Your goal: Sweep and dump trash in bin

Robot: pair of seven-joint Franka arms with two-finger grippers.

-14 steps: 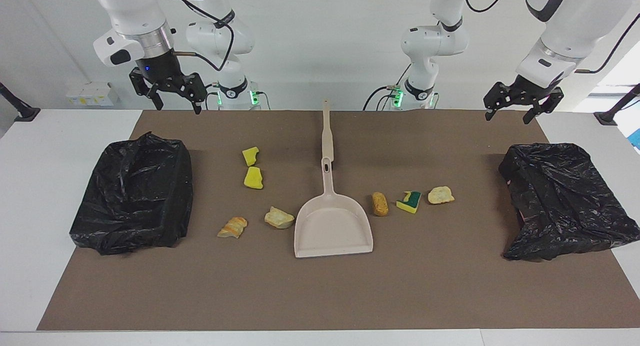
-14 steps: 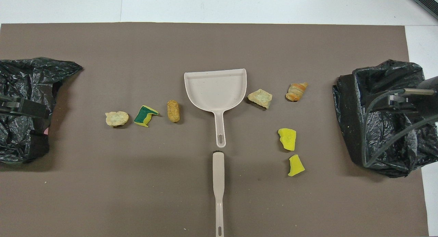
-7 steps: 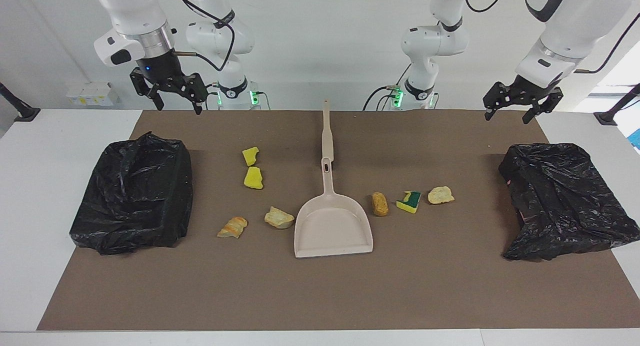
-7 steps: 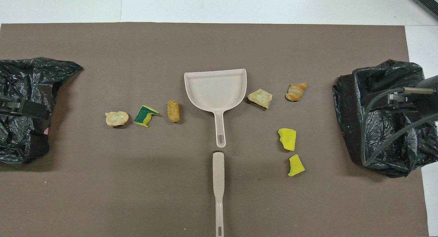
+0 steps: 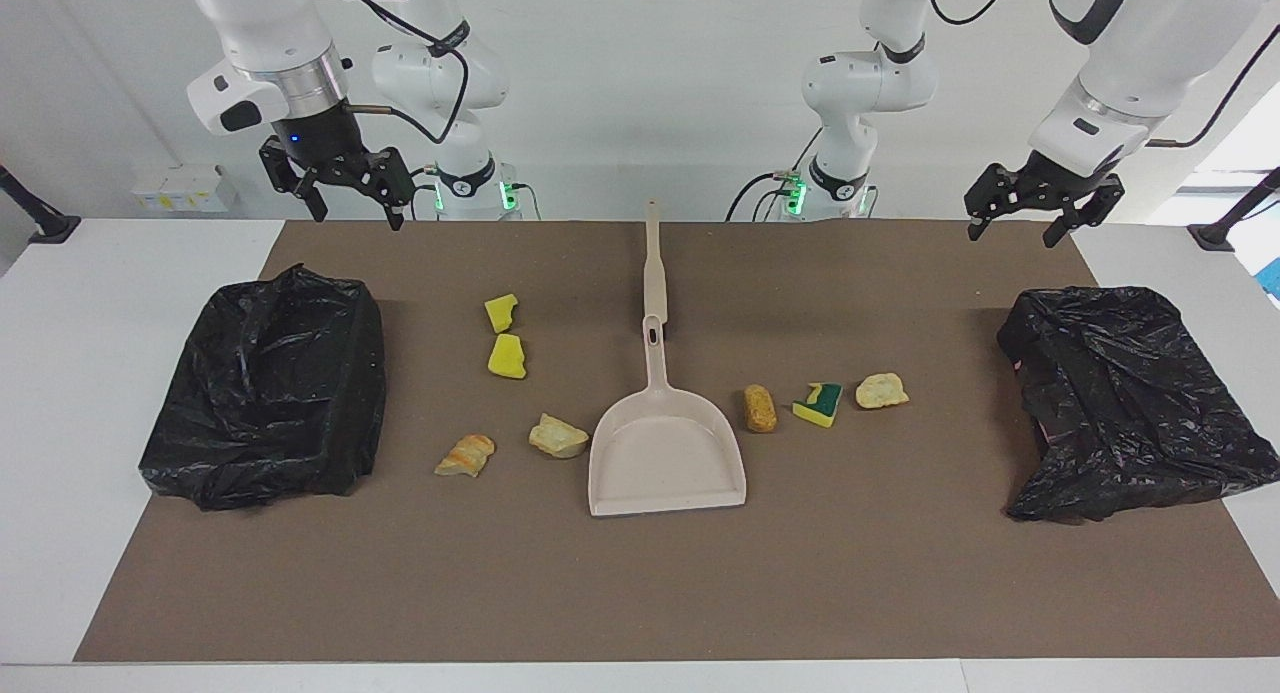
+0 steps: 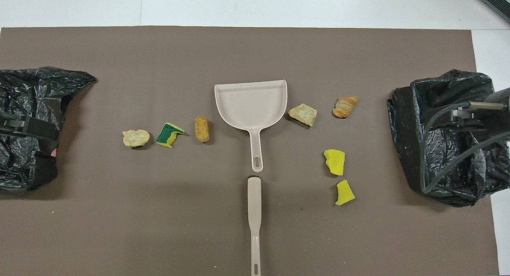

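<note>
Seven scraps of trash (image 5: 507, 357) lay on the bench's brown mat (image 5: 640, 593), flanking the beige dustpan (image 5: 667, 463). The left gripper (image 5: 1030, 205) and right gripper (image 5: 342, 185) hung raised, jaws spread, empty.

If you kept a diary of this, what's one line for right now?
stage: not started | trash: seven scraps on mat | dustpan: empty | left hand: open, raised | right hand: open, raised
</note>
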